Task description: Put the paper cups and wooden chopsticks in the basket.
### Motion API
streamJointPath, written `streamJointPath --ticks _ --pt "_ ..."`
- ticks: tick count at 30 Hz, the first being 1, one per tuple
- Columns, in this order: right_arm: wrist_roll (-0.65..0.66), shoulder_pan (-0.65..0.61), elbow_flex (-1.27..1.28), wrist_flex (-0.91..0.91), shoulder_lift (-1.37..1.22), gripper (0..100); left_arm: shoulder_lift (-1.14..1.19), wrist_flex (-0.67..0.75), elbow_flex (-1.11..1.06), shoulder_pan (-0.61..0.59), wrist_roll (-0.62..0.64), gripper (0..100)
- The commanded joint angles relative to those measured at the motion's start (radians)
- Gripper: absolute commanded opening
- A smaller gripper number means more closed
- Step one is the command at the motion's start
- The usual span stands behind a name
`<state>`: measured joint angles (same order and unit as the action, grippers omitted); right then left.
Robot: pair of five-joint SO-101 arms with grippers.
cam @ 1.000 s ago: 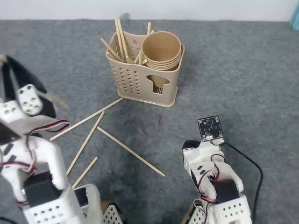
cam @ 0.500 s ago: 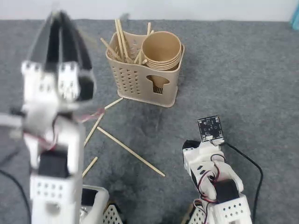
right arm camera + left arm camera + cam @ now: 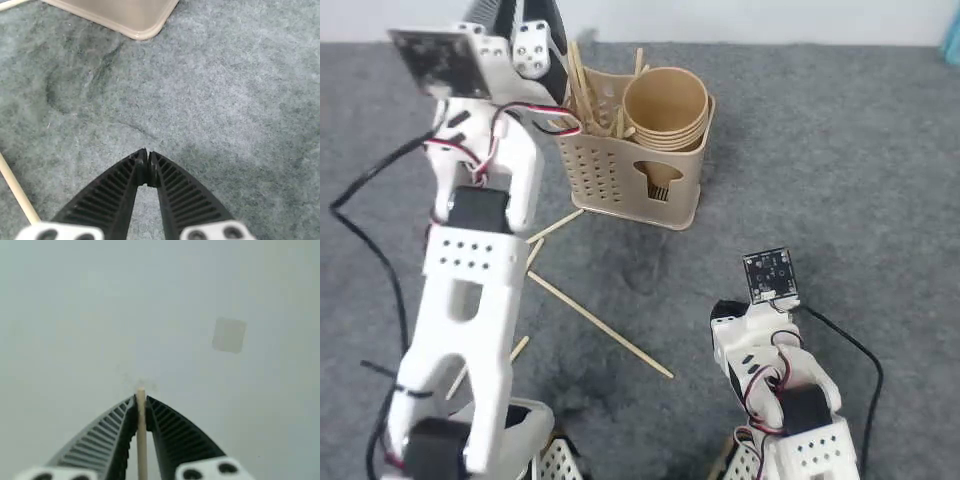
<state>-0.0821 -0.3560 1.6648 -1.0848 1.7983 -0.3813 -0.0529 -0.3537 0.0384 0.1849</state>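
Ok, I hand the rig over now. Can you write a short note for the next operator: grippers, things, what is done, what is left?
Left gripper: shut on a chopstick, raised beside the basket.
Right gripper: shut, empty, low over the carpet.
Done: cups stacked in the basket, with several sticks.
Left: drop the held chopstick in, then gather the loose sticks on the carpet, some partly hidden under the left arm.

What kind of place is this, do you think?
Probably a robot practice bench: two small arms stand at a table covered in grey felt, before a plain wall; the basket with paper cups and chopsticks looks like a training prop.
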Motion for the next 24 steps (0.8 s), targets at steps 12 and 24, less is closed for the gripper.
streamJointPath --ticks 12,24 --pt "0.018 0.005 0.020 -0.001 0.005 0.8 -0.031 0.064 -0.200 -0.002 -0.011 9" --pt "0.018 0.005 0.020 -0.001 0.005 0.8 -0.270 -0.483 0.027 -0.112 -0.005 23"
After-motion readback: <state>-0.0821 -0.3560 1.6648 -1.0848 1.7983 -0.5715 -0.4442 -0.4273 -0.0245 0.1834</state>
